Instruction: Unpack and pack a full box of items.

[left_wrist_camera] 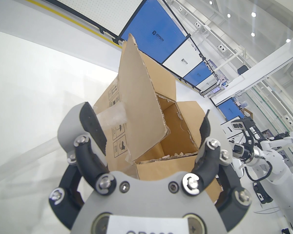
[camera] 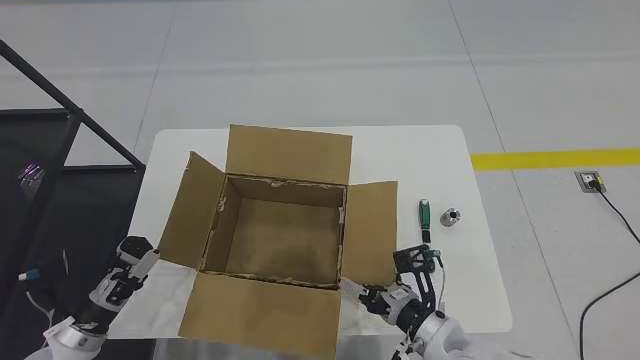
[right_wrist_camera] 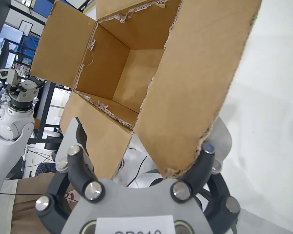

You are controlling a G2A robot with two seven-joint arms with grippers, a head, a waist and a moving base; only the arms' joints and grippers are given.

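Note:
An open cardboard box [camera: 283,238] stands mid-table with all its flaps spread and nothing visible inside [right_wrist_camera: 136,74]. My left gripper [camera: 146,252] sits at the box's near left corner, just off the left flap [left_wrist_camera: 139,98]. It [left_wrist_camera: 149,127] is open and holds nothing. My right gripper [camera: 352,288] is at the near right corner, where the front and right flaps meet. It [right_wrist_camera: 144,144] is open, with the right flap [right_wrist_camera: 197,74] hanging in front of one finger. A green-handled tool [camera: 424,218] and a small silver cylinder [camera: 452,217] lie right of the box.
The white table [camera: 420,155] has bare room along its right side. A black frame [camera: 60,125] with dark cloth stands off the table's left edge. A clear tape strip [left_wrist_camera: 112,118] sticks out from the box's outer wall.

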